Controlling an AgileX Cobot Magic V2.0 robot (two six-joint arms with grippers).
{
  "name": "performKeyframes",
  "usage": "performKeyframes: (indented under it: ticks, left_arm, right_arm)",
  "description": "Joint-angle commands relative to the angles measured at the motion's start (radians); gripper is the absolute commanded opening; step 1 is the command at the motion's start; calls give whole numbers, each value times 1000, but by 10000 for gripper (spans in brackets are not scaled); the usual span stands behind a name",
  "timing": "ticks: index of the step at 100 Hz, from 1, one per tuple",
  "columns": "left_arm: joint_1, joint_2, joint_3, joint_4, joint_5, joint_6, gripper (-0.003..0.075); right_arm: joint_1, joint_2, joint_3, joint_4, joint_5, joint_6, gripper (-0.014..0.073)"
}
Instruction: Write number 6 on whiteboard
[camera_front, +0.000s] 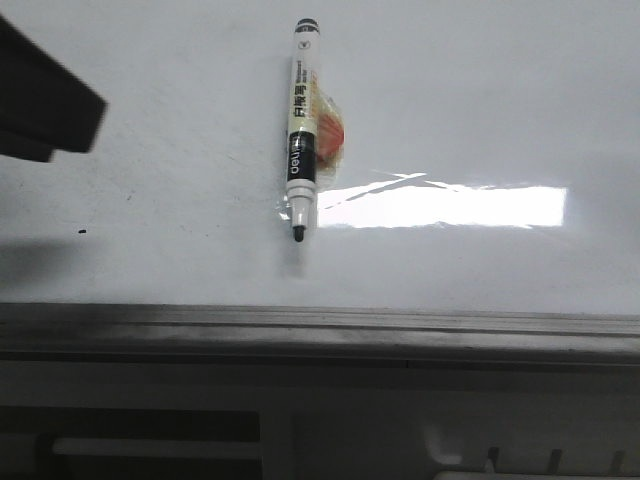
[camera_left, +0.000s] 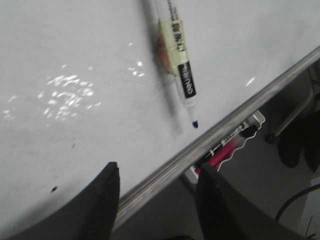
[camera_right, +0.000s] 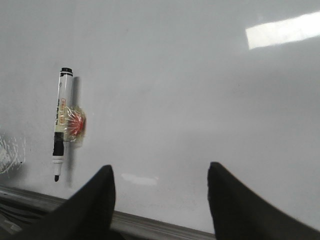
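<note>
So the whiteboard (camera_front: 480, 110) was still totally blank, no number 6 on it anywhere. The marker (camera_front: 303, 130) was stuck flat to the board, uncapped, tip pointing toward 6 o'clock in the front view, with an orange blob taped on with clear tape (camera_front: 330, 135) at its 3 o'clock side. There was a tiny black speck (camera_front: 82, 232) over toward 8 o'clock from the marker. The grey frame edge (camera_front: 320, 325) ran along the bottom of the board.

The left tool (camera_left: 157, 187) was spread wide with nothing in it, hanging over the board's frame, marker up around 12 o'clock from it. The right tool (camera_right: 160, 192) was also wide and empty, with the marker off toward 10 o'clock, well apart.
</note>
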Motion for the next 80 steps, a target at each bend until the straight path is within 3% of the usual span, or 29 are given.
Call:
performKeyframes:
  ticks: [1, 22, 61, 71, 80]
  left_arm:
    - [-89, 57, -42, -99, -166, 2, 325]
    - [-245, 205, -78, -152, -383, 2, 341]
    - [-258, 369, -160, -197, -432, 0, 329]
    - [-258, 391, -162, -218, -423, 0, 283]
    - [-258, 398, -162, -227, -399, 0, 164]
  right_arm:
    - [-4, 19, -39, 6, -62, -14, 367]
    - [-4, 19, -39, 6, -62, -14, 367]
    - [-4, 19, -39, 6, -60, -14, 367]
    - [-4, 19, -39, 6, -59, -14, 367]
    - [-4, 19, -41, 6, -39, -14, 367]
